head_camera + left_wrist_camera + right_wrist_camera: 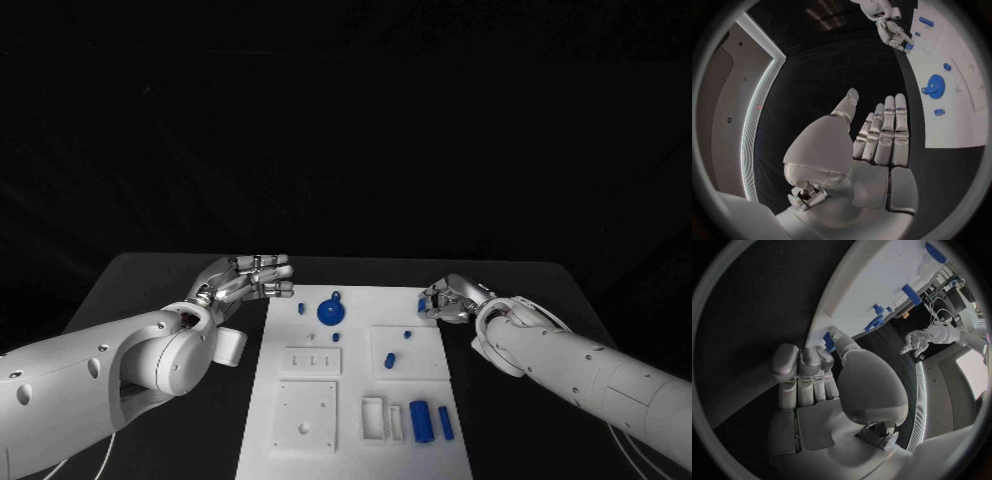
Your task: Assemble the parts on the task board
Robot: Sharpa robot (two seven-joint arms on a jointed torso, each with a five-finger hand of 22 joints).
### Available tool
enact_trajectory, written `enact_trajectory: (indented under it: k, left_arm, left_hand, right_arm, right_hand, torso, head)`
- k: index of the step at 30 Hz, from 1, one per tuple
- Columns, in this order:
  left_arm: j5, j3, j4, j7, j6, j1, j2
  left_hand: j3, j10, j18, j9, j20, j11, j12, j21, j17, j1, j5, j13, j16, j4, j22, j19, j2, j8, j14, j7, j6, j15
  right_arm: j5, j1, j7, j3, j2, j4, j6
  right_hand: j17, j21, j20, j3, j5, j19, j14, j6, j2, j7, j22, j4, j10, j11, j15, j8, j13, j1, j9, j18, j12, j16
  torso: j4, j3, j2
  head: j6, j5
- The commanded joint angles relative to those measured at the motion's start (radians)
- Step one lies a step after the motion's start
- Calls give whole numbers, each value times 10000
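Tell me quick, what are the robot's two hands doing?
Left hand: open, fingers straight, holding nothing, beside the task board.
Right hand: reaching to grip a small blue part at the board's edge.

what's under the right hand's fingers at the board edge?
A small blue part at the task board edge, touched by the right hand. Fingers cover most of it, so its shape and seating can't be told.

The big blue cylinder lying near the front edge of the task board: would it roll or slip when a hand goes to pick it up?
Probably apt to roll: the blue cylinder lies on its side on the flat task board. The white block and the thinner blue rod beside it might check it. It looks smooth and rigid, so likely slippery.
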Motion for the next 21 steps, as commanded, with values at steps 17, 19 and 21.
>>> enact_trajectory:
  k: [17,19,21]
  left_arm:
    - [-49,10,-9,-21,219,3,22]
    - [-49,10,-9,-28,220,3,22]
    - [-49,10,-11,-35,221,3,22]
  left_hand:
    - [-21,-134,-69,-12,5,16,48,36,5,-13,45,15,-39,-11,-14,-66,18,21,-70,32,-303,1]
    - [-21,-134,-69,-12,5,16,48,36,5,-13,45,15,-39,-11,-14,-66,18,21,-70,32,-303,1]
    - [-21,-134,-69,-12,5,16,48,36,5,-13,45,15,-39,-11,-14,-66,18,21,-70,32,-303,1]
  right_arm:
    - [102,-39,140,-24,113,-63,544]
    - [104,-39,123,-24,110,-79,521]
    - [106,-40,108,-24,109,-95,494]
  right_hand:
    - [52,113,-4,545,-433,286,35,667,330,-46,1274,-254,-12,8,-25,12,59,-110,27,-107,101,77]
    - [48,120,6,673,-472,284,35,707,309,-34,1274,-254,-13,25,-14,14,60,-163,28,-100,106,72]
    - [53,121,9,701,-479,284,33,727,308,-33,1274,-253,-11,27,-12,13,63,-173,29,-98,112,77]
  torso:
    - [-4,5,-3]
    - [-3,10,-1]
    - [-3,13,-1]
  head:
    - [-1,14]
    - [8,14]
    - [11,14]
